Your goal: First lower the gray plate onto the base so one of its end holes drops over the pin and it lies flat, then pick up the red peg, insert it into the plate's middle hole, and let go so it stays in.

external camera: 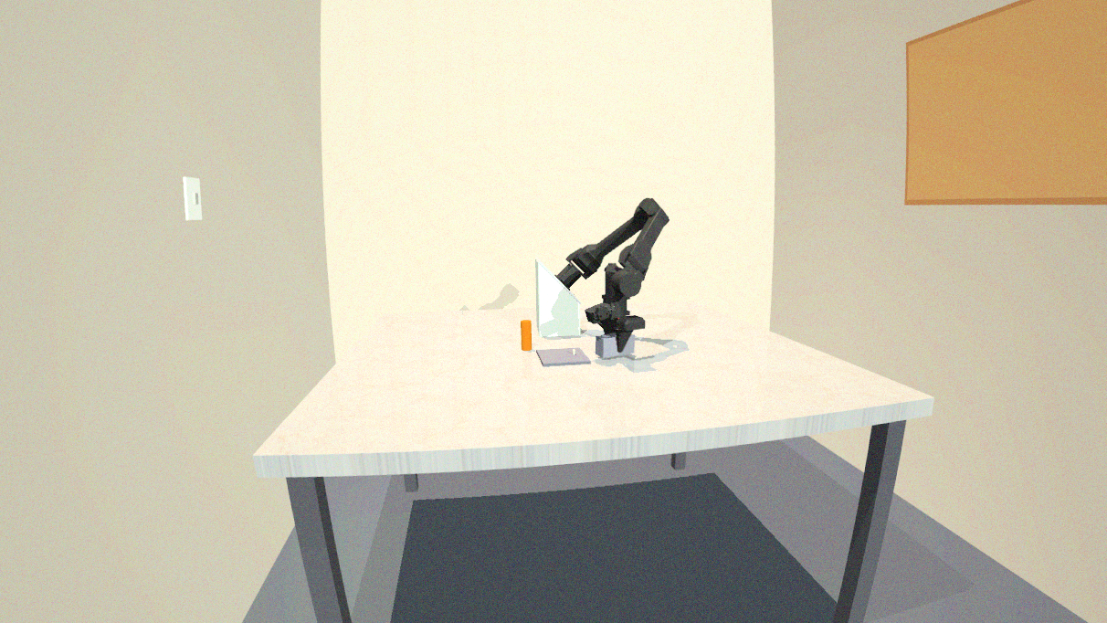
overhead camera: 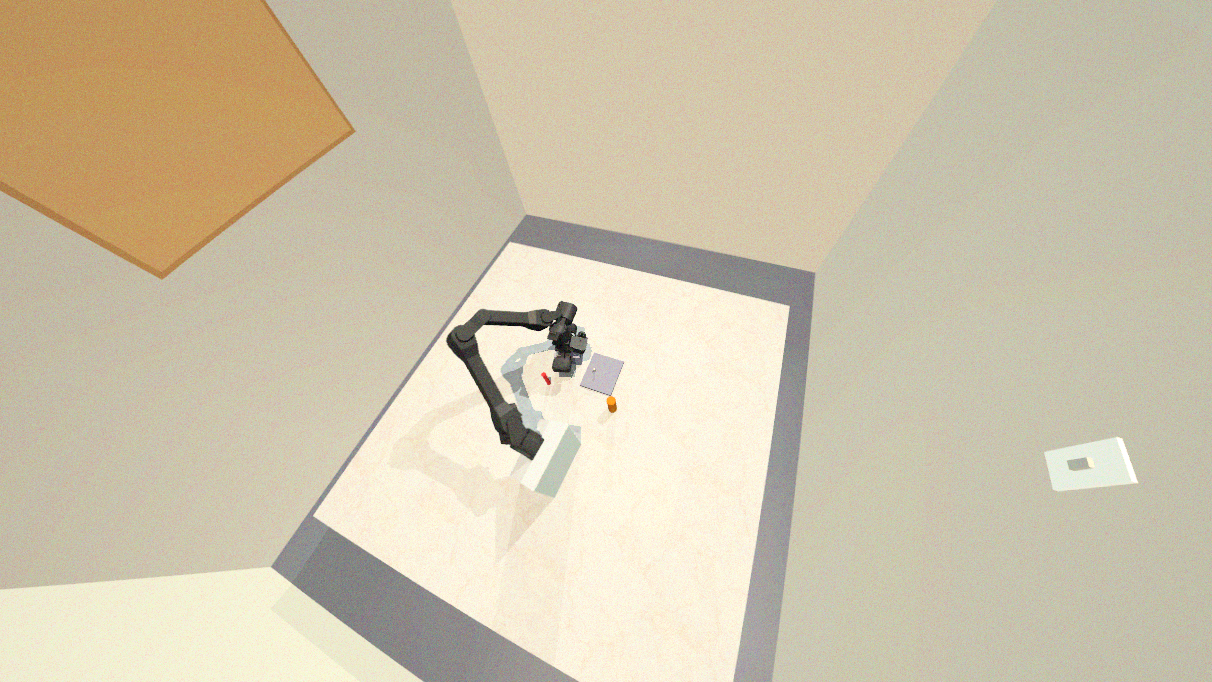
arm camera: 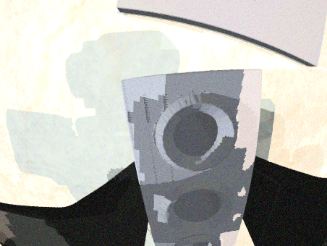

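The gray plate (arm camera: 146, 104) (external camera: 606, 347), a thick block with a row of round holes, sits on the table just short of the base. My gripper (arm camera: 186, 155) (external camera: 618, 337) (overhead camera: 562, 364) is low over it, its black fingers shut on the plate's long sides. The flat lilac base (external camera: 558, 357) (overhead camera: 603, 374) lies beside it, with its small white pin (external camera: 571, 352) standing upright. The red peg (overhead camera: 545, 377) lies on the table on the other side of my gripper from the base; it is hidden in the other views.
An orange cylinder (overhead camera: 611, 404) (external camera: 526, 334) stands near the base's corner. A white wedge-shaped block (overhead camera: 555, 462) (external camera: 555, 306) stands by the arm's mount, behind the base in the exterior view.
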Controlling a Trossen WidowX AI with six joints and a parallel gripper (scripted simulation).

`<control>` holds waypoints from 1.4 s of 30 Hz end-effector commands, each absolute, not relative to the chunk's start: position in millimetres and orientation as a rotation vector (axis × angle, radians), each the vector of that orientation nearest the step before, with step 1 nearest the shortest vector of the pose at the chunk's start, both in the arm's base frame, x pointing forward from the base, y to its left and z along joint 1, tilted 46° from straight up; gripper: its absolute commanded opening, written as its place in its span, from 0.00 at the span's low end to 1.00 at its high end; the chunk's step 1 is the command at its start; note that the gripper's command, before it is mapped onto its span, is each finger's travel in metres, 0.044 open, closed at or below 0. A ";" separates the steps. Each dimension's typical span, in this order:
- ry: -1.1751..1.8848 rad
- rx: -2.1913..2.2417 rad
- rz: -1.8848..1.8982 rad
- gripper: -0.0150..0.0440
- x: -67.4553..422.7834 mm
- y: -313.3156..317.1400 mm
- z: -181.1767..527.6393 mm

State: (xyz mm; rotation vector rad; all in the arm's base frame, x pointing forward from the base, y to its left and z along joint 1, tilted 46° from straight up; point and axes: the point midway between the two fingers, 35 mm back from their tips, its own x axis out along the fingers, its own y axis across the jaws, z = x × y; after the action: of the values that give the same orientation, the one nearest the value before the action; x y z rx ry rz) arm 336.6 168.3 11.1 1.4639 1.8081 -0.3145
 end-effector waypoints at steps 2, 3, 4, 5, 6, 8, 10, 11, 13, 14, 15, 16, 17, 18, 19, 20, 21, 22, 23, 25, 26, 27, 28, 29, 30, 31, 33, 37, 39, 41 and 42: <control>1.792 1.458 -0.306 0.25 343.1 156.7 21.8; 1.792 1.457 -0.307 0.25 343.7 154.3 23.6; 1.792 1.457 -0.307 0.25 344.2 151.8 25.5; 1.791 1.456 -0.308 0.25 344.7 149.4 27.4; 1.791 1.456 -0.308 0.25 345.2 146.9 29.2; 1.791 1.455 -0.309 0.25 346.0 142.0 33.1; 1.790 1.454 -0.310 0.25 346.7 137.1 36.9; 1.790 1.454 -0.310 0.25 347.0 134.6 38.9; 1.790 1.454 -0.311 0.25 347.5 129.7 42.9; 1.790 1.454 -0.311 0.25 347.7 127.3 44.9; 1.790 1.453 -0.311 0.25 347.9 124.8 46.9; 1.790 1.453 -0.311 0.25 348.0 122.4 48.9; 1.790 1.453 -0.311 0.25 348.1 120.0 51.0; 1.790 1.453 -0.311 0.25 348.2 117.5 53.0; 1.790 1.453 -0.311 0.25 348.2 115.1 55.1; 1.790 1.453 -0.311 0.25 348.2 112.7 57.2; 1.790 1.453 -0.311 0.25 348.2 110.2 59.3; 1.790 1.453 -0.311 0.25 348.1 107.8 61.5; 1.791 1.454 -0.311 0.25 348.0 105.4 63.6; 1.791 1.454 -0.311 0.25 347.7 100.6 67.9; 1.791 1.454 -0.310 0.25 347.5 98.2 70.1; 1.791 1.454 -0.310 0.25 347.3 95.9 72.3; 1.792 1.455 -0.310 0.25 347.0 93.5 74.5; 1.792 1.455 -0.309 0.25 346.7 91.1 76.8; 1.792 1.456 -0.309 0.25 346.4 88.8 79.0; 1.793 1.456 -0.308 0.25 346.0 86.4 81.2; 1.793 1.457 -0.307 0.25 345.2 81.8 85.8; 1.794 1.459 -0.305 0.25 343.6 74.1 93.5; 1.794 1.459 -0.305 0.25 343.7 73.6 93.3; 1.794 1.456 -0.302 0.25 344.8 72.7 89.2; 1.794 1.455 -0.300 0.25 345.7 71.9 86.1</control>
State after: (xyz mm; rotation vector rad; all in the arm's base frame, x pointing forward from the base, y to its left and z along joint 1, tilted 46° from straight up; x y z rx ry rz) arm 344.2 74.0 90.0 1.4672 1.7946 -0.3054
